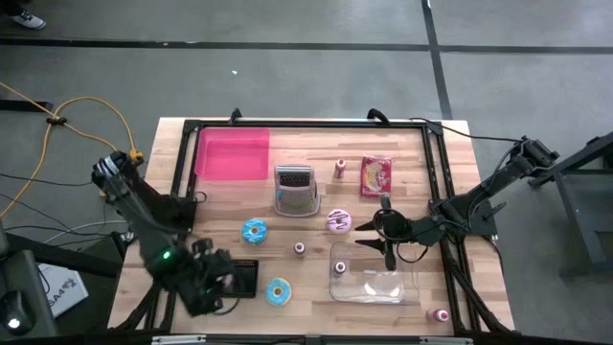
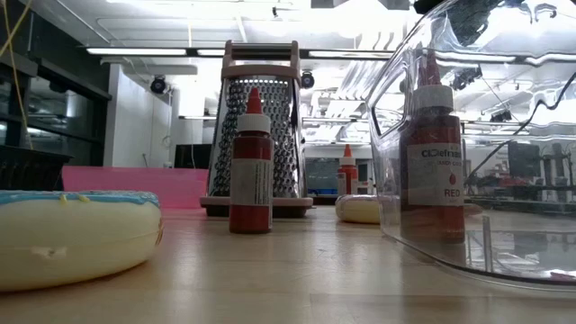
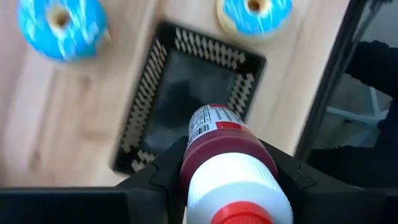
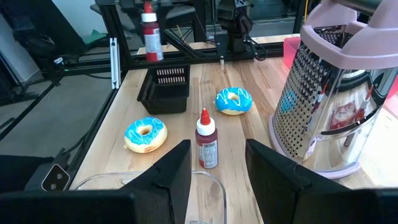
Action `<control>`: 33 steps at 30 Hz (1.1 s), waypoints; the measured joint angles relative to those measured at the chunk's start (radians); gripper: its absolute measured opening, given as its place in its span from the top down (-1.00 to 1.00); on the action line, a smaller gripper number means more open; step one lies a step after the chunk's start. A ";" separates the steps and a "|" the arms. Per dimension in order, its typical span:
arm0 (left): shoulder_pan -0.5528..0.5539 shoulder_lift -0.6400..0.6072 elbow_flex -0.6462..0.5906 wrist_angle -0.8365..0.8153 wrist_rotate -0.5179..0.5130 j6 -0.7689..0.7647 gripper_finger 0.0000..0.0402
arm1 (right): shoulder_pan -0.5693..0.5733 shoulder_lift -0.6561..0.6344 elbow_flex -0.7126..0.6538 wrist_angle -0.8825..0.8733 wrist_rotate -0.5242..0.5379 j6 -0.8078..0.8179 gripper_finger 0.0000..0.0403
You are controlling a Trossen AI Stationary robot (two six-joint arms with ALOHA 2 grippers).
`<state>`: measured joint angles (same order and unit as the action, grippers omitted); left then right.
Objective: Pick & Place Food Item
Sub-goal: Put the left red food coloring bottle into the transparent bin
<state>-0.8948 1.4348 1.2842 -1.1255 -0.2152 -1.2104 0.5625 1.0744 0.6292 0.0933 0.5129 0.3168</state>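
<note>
Left hand [image 3: 233, 180] clenched around a red food-colouring bottle [image 3: 227, 155], held cap toward the wrist, directly above the small black basket [image 3: 186, 99] at the tabletop's [image 1: 316, 292] front-left. Bottle aloft and apart from the basket; two blue-iced donuts [image 3: 62, 25] lying just beyond the basket's far corners.

Likely in hand: carrying the bottle away from the basket, to the table by the other bottle near the grater. Worth carrying it past the basket to clear table by the other bottle, lowering until the base nearly meets the table, then releasing it upright so the bottle neither tips nor rolls toward the donuts.

Right hand [image 4: 217, 165] released and empty, waiting over the rim of the clear container [image 1: 374, 273], facing another red bottle [image 4: 206, 140] and the box grater [image 4: 333, 87].
</note>
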 joint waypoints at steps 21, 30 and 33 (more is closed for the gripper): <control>0.496 -0.002 0.000 0.210 0.184 0.712 0.28 | 0.000 0.000 0.000 0.000 0.000 0.000 0.31; 0.562 0.066 0.084 0.225 0.246 0.834 0.28 | 0.000 0.000 0.000 0.000 0.000 0.000 0.31; 0.580 0.103 0.149 0.175 0.245 0.863 0.28 | 0.000 0.000 0.000 0.000 0.000 0.000 0.31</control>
<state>-0.3150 1.5381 1.4337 -0.9504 0.0297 -0.3475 0.5625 1.0744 0.6289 0.0933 0.5133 0.3168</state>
